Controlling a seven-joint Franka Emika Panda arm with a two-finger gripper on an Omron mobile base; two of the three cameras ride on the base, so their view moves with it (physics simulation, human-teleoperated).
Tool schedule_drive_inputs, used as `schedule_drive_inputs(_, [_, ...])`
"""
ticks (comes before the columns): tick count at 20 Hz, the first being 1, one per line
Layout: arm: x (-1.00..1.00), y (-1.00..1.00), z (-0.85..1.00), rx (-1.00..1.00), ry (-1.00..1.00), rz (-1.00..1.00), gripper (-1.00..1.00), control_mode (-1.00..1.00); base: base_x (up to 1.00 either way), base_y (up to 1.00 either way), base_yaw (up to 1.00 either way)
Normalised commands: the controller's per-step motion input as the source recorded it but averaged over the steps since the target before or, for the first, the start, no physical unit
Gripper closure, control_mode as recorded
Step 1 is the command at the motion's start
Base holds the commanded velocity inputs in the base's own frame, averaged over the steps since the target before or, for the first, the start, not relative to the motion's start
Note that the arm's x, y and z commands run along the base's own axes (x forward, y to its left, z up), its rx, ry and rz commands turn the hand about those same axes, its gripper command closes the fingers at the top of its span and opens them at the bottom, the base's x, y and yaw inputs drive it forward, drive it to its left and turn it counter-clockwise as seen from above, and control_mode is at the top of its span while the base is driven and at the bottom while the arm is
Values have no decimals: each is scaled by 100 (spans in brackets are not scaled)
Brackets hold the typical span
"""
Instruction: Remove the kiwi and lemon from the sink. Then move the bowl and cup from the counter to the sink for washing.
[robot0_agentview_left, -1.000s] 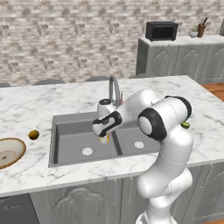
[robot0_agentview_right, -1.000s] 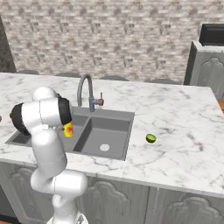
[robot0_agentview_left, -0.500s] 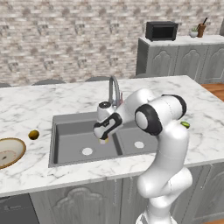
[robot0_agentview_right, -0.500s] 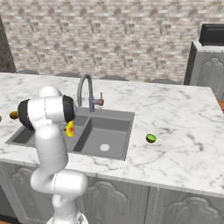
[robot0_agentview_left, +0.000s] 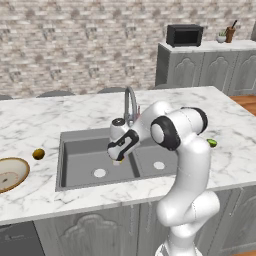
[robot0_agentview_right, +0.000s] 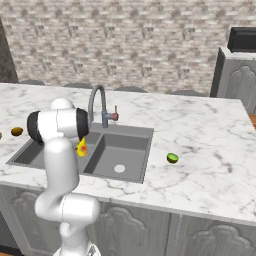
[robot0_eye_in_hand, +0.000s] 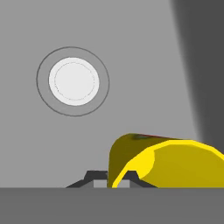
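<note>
Lowered since 1 s ago, the gripper pinches the cup at frame centre over the sink, cup lying tilted, its long axis toward the hand view's lower right.

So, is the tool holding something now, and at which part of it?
Yes. The tool is shut on the yellow cup, gripping it at its rim, above the sink.
</note>
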Motion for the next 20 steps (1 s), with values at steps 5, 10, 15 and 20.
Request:
schedule_drive_inputs(5, [21, 0, -14, 0, 0, -1, 100, -100, 0, 0, 0])
schedule_drive_inputs(10, [20, 1, -15, 0, 0, 0, 100, -100, 0, 0, 0])
schedule_drive_inputs(15, [17, 1, -15, 0, 0, 0, 100, -100, 0, 0, 0])
schedule_drive_inputs(20, [15, 3, -14, 0, -1, 0, 100, -100, 0, 0, 0])
